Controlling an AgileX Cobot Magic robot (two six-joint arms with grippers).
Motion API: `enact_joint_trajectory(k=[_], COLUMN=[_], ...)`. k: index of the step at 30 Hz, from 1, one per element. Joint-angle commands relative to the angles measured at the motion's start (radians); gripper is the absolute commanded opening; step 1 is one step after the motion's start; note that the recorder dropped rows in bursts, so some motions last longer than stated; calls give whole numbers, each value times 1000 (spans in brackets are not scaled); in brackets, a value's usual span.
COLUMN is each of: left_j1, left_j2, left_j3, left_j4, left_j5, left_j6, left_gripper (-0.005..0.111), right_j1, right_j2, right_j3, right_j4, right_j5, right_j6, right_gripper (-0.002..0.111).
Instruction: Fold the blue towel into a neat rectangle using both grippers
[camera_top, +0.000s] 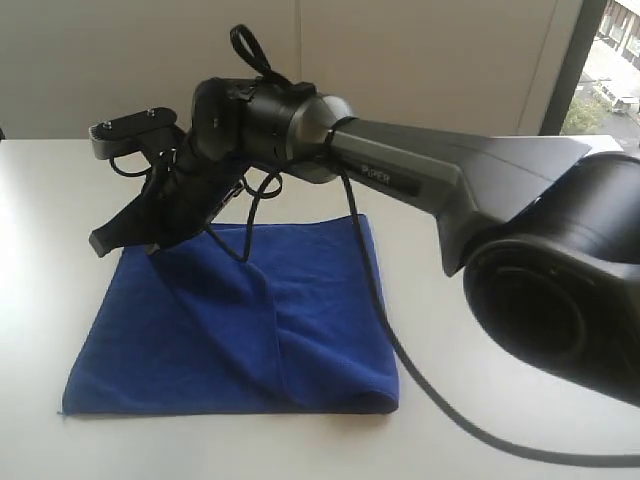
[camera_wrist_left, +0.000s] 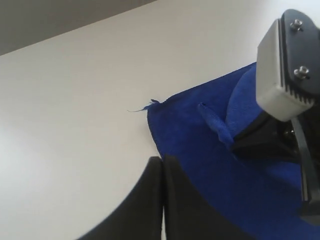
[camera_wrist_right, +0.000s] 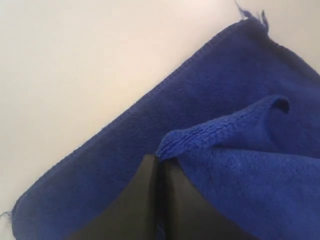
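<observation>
Right fingers (camera_wrist_right: 145, 200) pinched blue towel (camera_top: 250, 340) fold; left fingers (camera_wrist_left: 145, 200) pressed together, seemingly empty. Cloth judged limp, light: grip stitched corner (camera_wrist_left: 154, 109).

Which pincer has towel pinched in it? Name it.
The right pincer: a raised hem of the blue towel runs into its shut tips. The left pincer is shut on nothing visible.

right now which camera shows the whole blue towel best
The exterior view: nearly all of the blue towel is in frame, spread on the table with a raised fold near its far side. The left wrist view shows only one frayed corner. The right wrist view shows one stitched edge and a lifted fold.
</observation>
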Motion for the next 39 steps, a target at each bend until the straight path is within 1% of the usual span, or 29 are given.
enact_joint_trajectory(k=[1, 8, 10, 11, 12, 13, 14, 15, 16, 17, 21, 23, 26, 27, 28, 29, 30, 31, 32, 33, 34, 36, 38, 39], left_j1=[5, 5, 5, 5, 5, 5, 5, 5, 5, 5, 5, 5, 5, 5, 5, 5, 5, 5, 5, 5, 5, 5, 5, 5], left_j2=[-7, -7, -7, -7, -7, -7, -7, -7, -7, -7, -7, -7, 7, 38, 65, 137, 172, 259, 309, 393, 444, 571, 626, 649], left_j3=[6, 6, 6, 6, 6, 6, 6, 6, 6, 6, 6, 6, 6, 2, -2, -30, -52, -126, -188, -269, -327, -480, -533, -557], left_j4=[32, 36, 36, 36, 36, 36, 36, 36, 36, 38, 49, 50, 50, 51, 53, 53, 53, 48, 47, 44, 44, 37, 33, 25], left_j5=[-1, -20, -22, -22, -24, -24, -24, -24, -24, -23, -23, -17, 19, 69, 86, 123, 153, 229, 300, 400, 456, 657, 721, 744], left_j6=[-49, -58, -58, -58, -58, -58, -58, -58, -58, -58, -58, -58, -52, -50, -50, -48, -48, -48, -48, -48, -48, -23, -7, 1], left_gripper=[0, 0, 0, 0, 0, 0, 0, 0, 0, 0, 0, 0, 0, 0, 0, 0, 0, 0, 0, 0, 0, 0, 0, 0], right_j1=[24, 51, 52, 52, 52, 52, 52, 52, 50, 46, 18, -12, -76, -129, -154, -205, -224, -257, -275, -296, -302, -306, -306, -306], right_j2=[39, 77, 91, 97, 99, 100, 96, 90, 85, 76, 21, -9, -33, -39, -41, -41, -41, -41, -41, -44, -44, -44, -46, -50], right_j3=[-25, -25, -27, -27, -27, -27, -27, -30, -33, -42, -59, -59, -59, -59, -57, -57, -57, -52, -37, -8, 24, 148, 206, 233], right_j4=[41, 88, 100, 107, 111, 111, 113, 111, 105, 91, -40, -116, -122, -85, -67, -14, 2, 19, 32, 53, 64, 68, 65, 58], right_j5=[-31, -95, -95, -91, -91, -91, -91, -91, -89, -83, -10, 56, 166, 240, 266, 331, 353, 387, 400, 409, 409, 407, 379, 350], right_j6=[-10, -22, -40, -40, -40, -44, -63, -62, -62, -62, -60, -58, -94, -135, -155, -212, -222, -232, -241, -254, -261, -263, -263, -263], right_gripper=[0, 1, 6, 13, 22, 34, 58, 70, 77, 79, 71, 67, 67, 67, 66, 65, 65, 63, 60, 56, 51, 24, 6, 0])
